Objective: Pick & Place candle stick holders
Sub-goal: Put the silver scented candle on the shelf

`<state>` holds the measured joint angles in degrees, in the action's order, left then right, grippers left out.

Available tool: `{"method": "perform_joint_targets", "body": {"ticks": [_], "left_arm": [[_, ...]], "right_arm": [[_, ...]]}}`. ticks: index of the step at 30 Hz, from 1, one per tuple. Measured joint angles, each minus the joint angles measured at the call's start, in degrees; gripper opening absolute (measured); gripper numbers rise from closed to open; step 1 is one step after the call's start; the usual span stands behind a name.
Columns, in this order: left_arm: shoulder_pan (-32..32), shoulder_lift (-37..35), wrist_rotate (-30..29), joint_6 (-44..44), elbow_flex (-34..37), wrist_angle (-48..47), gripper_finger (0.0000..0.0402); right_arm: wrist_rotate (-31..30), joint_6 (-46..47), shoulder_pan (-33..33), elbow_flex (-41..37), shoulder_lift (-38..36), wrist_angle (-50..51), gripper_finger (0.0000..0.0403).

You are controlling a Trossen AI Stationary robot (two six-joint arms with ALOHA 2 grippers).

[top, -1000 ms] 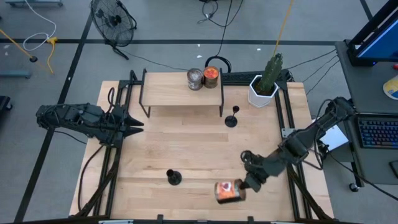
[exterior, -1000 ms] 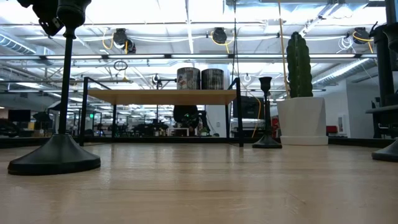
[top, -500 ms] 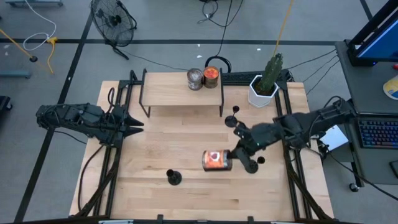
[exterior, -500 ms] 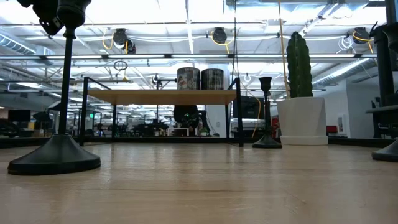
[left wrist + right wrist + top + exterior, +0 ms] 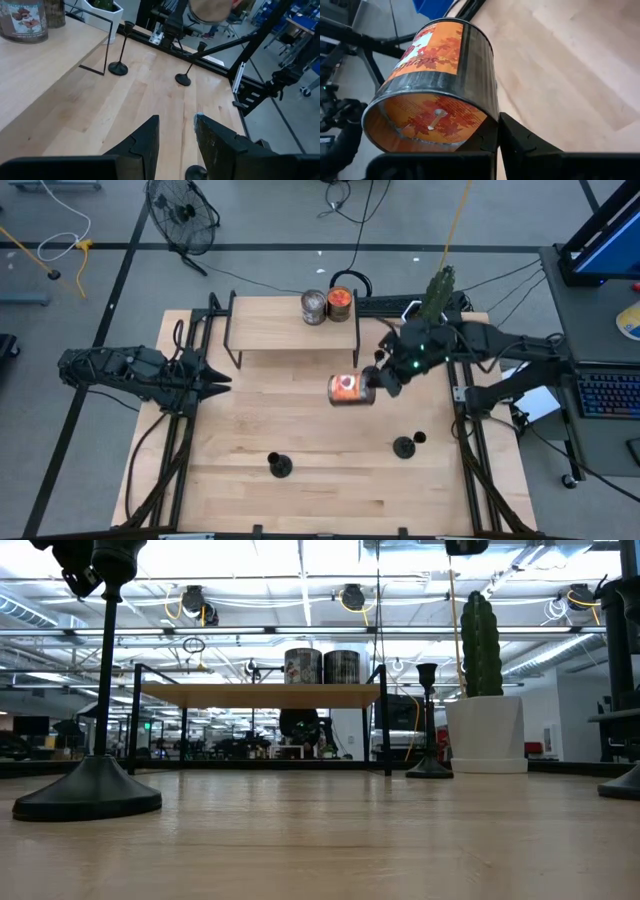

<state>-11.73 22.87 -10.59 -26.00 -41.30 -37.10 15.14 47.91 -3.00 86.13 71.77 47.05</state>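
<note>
Meanwhile, black thin-stemmed candle stick holders [image 5: 403,446] stand upright; right hand [image 5: 374,380] grips an orange jar [image 5: 348,388].

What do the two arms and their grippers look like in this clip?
Both arms are dark, near-black, jointed segments with black cables trailing along them. The left gripper ends in two pointed, tapering black fingers with stepped inner edges. The right gripper is equally dark and blocky, with small green indicator lights glowing near the wrist. No coloured markings are legible.
</note>
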Motion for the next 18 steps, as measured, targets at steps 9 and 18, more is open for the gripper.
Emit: {"method": "perform_joint_targets", "body": {"ticks": [9,18], "left_arm": [[0.02,0.0,-0.32,0.52,0.0,0.04,0.0131],[0.02,0.0,-2.98,0.87,0.0,0.04,0.0131]], "right_arm": [[6.11,-6.3,-8.45,6.8,4.89,4.18,0.0],[3.6,-13.58,-14.77,19.23,16.28,12.91,0.0]]}}
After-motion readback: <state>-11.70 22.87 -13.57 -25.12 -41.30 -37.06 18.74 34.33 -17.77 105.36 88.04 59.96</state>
